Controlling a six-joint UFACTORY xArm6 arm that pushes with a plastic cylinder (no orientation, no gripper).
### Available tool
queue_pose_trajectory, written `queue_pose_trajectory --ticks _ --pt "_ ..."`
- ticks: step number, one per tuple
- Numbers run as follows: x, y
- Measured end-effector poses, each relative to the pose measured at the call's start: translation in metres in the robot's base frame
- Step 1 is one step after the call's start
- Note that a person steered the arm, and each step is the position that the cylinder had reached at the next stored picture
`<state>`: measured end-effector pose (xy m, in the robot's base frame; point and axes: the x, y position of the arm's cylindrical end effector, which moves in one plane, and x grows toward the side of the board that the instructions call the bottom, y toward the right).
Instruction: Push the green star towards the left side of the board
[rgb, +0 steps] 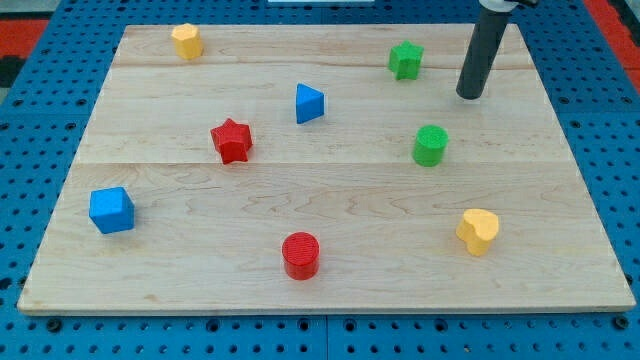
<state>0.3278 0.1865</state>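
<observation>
The green star (405, 60) lies near the view's top, right of centre, on the wooden board (330, 250). My tip (468, 95) is the lower end of the dark rod. It stands to the right of the green star and a little below it, apart from it. A green cylinder (430, 146) lies below the tip, slightly to its left.
A blue triangle (309, 103) and a red star (232, 140) lie left of the green star. A yellow block (186, 41) is at the top left, a blue cube (111, 210) at the left, a red cylinder (300, 255) at the bottom, a yellow heart (478, 231) at the lower right.
</observation>
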Motion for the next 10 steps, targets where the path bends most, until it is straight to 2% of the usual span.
queue_pose_trajectory --ticks 1,2,6,7,8,10 --pt "0.0 -0.014" --pt "0.0 -0.058" --pt "-0.082 -0.032" --pt "-0.094 -0.069" --pt "-0.092 -0.128" --pt "-0.078 -0.121"
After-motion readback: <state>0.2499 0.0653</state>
